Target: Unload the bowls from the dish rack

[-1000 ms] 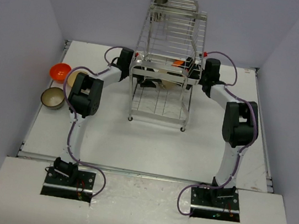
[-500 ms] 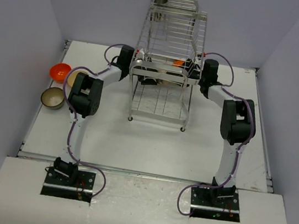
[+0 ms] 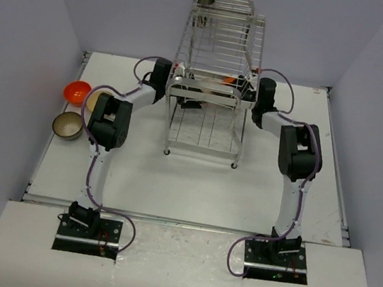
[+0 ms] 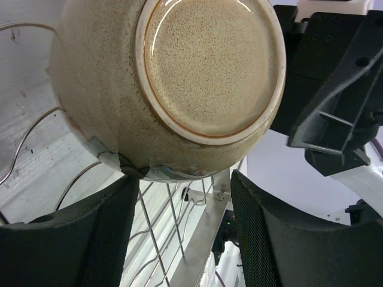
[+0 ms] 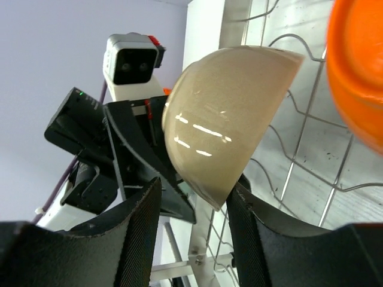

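Note:
The tall wire dish rack (image 3: 204, 127) stands at the table's middle back. On its lower tier a cream-beige bowl (image 4: 209, 66) stands on edge, its foot facing my left wrist camera. My left gripper (image 4: 184, 179) is open just below it, touching nothing. From the other side my right gripper (image 5: 194, 185) has its jaws half narrowed around the bowl's (image 5: 230, 128) lower rim. The right pad (image 5: 263, 239) is at the rim and a gap is left at the left pad. An orange bowl (image 5: 359, 72) sits beside it in the rack.
On the table at the left lie an orange bowl (image 3: 77, 90), a brown-olive bowl (image 3: 68, 125) and a pale bowl (image 3: 92, 102) half hidden behind my left arm. Both grippers (image 3: 180, 85) (image 3: 247, 94) face each other through the rack's wires (image 4: 161, 233).
My right arm has pushed in toward the rack and its jaws have narrowed around the cream bowl's rim. The left arm has held its place, with its jaws a touch wider.

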Available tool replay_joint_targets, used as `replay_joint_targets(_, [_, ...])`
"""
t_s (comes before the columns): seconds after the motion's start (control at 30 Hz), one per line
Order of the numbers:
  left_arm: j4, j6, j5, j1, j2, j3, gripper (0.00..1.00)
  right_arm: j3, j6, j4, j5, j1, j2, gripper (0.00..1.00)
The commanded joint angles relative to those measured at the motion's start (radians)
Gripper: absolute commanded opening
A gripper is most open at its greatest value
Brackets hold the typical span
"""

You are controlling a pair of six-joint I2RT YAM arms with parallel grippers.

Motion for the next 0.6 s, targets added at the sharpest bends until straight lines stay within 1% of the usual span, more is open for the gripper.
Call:
replay_joint_targets(0.0, [0.05, -0.022, 0.021, -0.001, 0.003, 0.026, 0.63, 0.019, 0.061, 0.103, 0.021, 0.012, 0.031, 0.48])
replay_joint_targets(0.03, [0.055, -0.025, 0.024, -0.001, 0.005, 0.027, 0.64, 0.015, 0.066, 0.111, 0.03, 0.015, 0.032, 0.48])
replay_joint_targets(0.1, [0.057, -0.025, 0.024, -0.001, 0.005, 0.026, 0.64, 0.014, 0.089, 0.128, 0.047, 0.017, 0.046, 0.43])
replay_joint_targets(0.13, [0.057, -0.025, 0.024, -0.001, 0.003, 0.024, 0.63, 0.009, 0.11, 0.143, 0.053, 0.018, 0.052, 0.37])
replay_joint_targets(0.17, [0.058, -0.025, 0.024, -0.001, 0.0, 0.023, 0.63, 0.011, 0.124, 0.159, 0.056, 0.018, 0.06, 0.33])
replay_joint_targets(0.2, [0.061, -0.025, 0.024, -0.001, 0.0, 0.017, 0.63, 0.011, 0.138, 0.194, 0.055, 0.02, 0.08, 0.27])
replay_joint_targets(0.23, [0.064, -0.025, 0.026, -0.001, -0.003, 0.012, 0.63, 0.012, 0.156, 0.208, 0.059, 0.023, 0.086, 0.13])
replay_joint_targets(0.3, [0.067, -0.025, 0.027, 0.001, -0.006, 0.001, 0.63, 0.025, 0.166, 0.235, 0.062, 0.029, 0.109, 0.0])
replay_joint_targets(0.4, [0.073, -0.023, 0.026, 0.004, -0.014, -0.012, 0.63, 0.058, 0.224, 0.303, 0.049, 0.033, 0.156, 0.0])
replay_joint_targets(0.57, [0.072, -0.01, 0.012, 0.012, -0.029, -0.034, 0.63, 0.088, 0.242, 0.298, 0.049, 0.035, 0.179, 0.0])
